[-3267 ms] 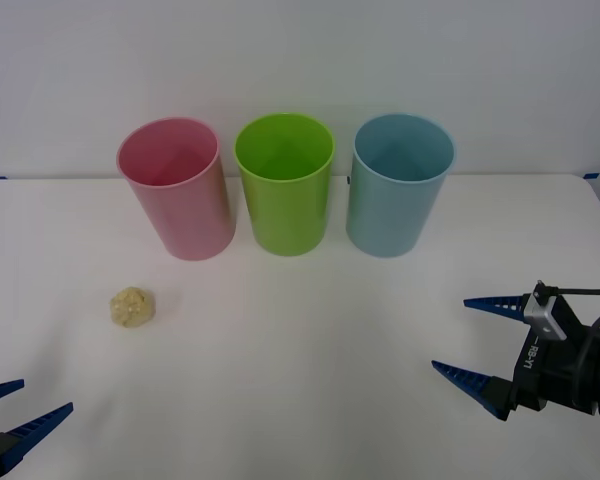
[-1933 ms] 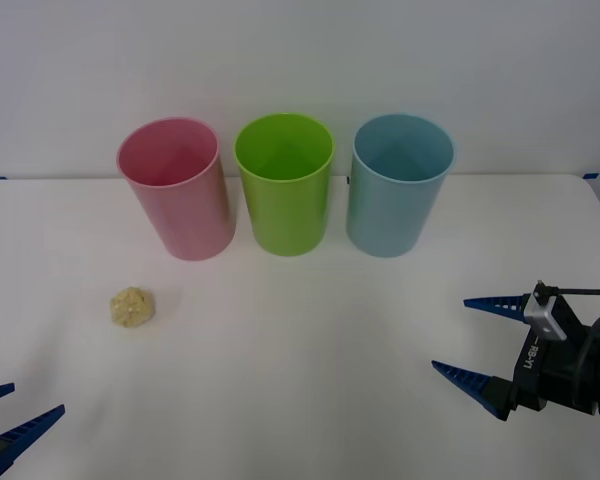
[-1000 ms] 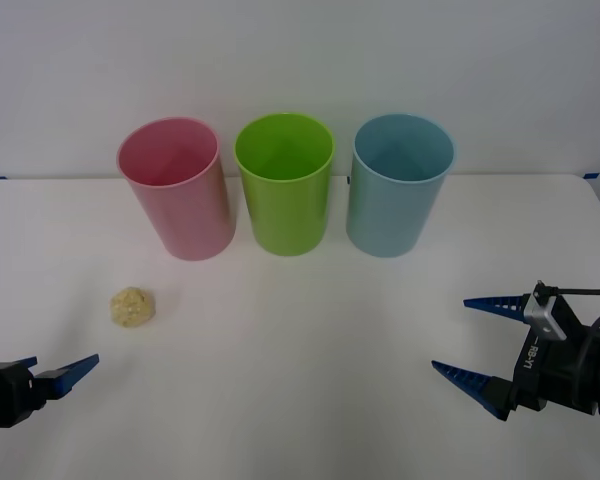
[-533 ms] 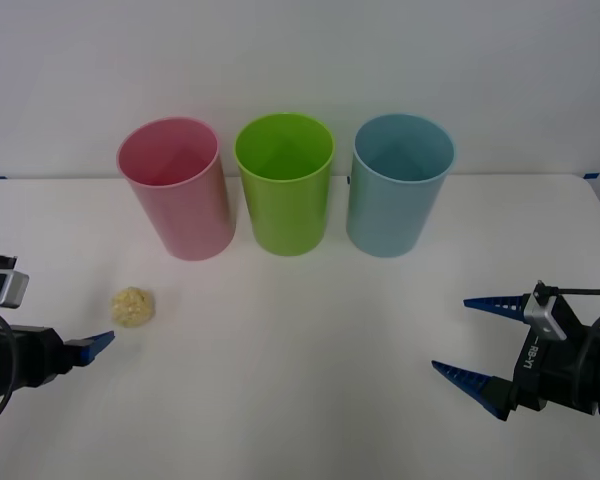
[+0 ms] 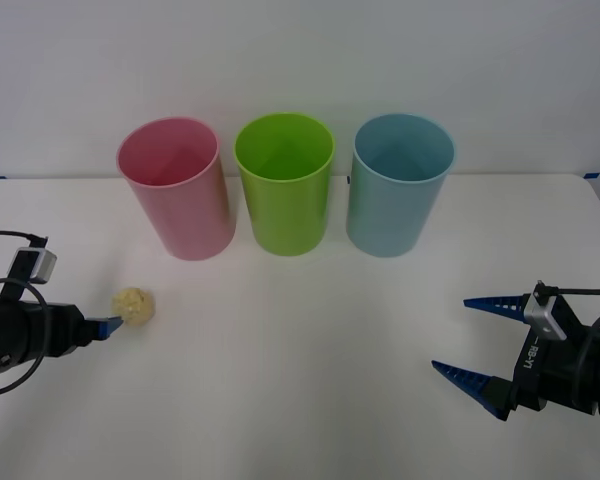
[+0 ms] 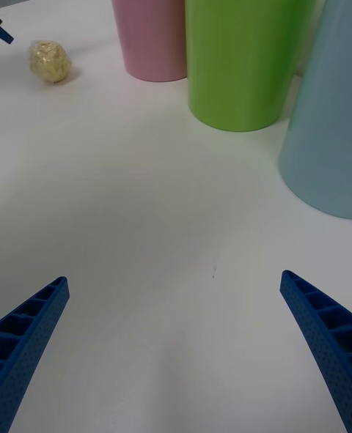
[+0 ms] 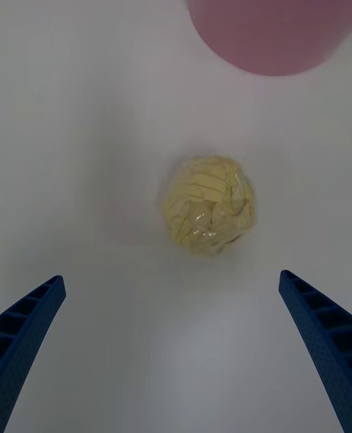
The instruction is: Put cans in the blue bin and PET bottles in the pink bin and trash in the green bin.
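left gripper (image 7: 176, 345) hovering wide open just short of the trash (image 5: 132, 305), mid-left of frame | pink bin (image 5: 176, 187), green bin (image 5: 284, 182), blue bin (image 5: 399, 183) standing top centre | right gripper (image 5: 477, 340) waiting spread, lower right

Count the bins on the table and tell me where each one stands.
3, in a row at the table's far side: pink bin on the left, green bin in the middle, blue bin on the right.

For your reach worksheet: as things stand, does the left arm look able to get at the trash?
Probably yes. The left tool is open and lined up on the trash, which lies alone on the bare table just ahead of it. The pink bin stands farther back, out of the way.
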Robot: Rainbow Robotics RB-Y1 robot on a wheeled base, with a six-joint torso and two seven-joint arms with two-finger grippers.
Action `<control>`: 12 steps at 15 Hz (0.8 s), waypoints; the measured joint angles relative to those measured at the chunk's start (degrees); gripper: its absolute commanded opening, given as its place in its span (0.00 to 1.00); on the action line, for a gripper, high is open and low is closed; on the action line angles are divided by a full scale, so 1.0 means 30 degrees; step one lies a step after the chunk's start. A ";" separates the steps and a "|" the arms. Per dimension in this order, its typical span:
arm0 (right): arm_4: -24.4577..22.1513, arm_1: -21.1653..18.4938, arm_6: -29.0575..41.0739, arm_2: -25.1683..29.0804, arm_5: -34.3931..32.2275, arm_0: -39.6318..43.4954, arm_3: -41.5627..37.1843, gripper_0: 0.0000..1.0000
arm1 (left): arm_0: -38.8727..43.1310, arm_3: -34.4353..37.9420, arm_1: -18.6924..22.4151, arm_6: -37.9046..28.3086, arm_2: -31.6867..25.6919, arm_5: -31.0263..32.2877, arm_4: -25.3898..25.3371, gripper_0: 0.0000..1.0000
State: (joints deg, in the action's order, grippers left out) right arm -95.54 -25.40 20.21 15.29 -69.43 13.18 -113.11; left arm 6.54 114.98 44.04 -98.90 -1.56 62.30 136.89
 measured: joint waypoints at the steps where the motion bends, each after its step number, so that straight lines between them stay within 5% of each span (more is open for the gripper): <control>1: 0.0000 0.0000 0.0000 0.0000 0.0000 0.0000 0.0000 1.00 | -0.0469 -0.0489 0.0000 -0.0016 0.0322 0.0000 0.0061 1.00; 12: 0.0000 0.0000 0.0000 0.0000 0.0000 0.0000 0.0000 1.00 | -0.3882 -0.4254 -0.1818 -0.0053 0.2271 -0.0009 0.2386 1.00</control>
State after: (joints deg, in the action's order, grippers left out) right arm -95.54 -25.40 20.21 15.29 -69.43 13.18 -113.11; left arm -5.11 102.22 38.59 -99.06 5.26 62.28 144.05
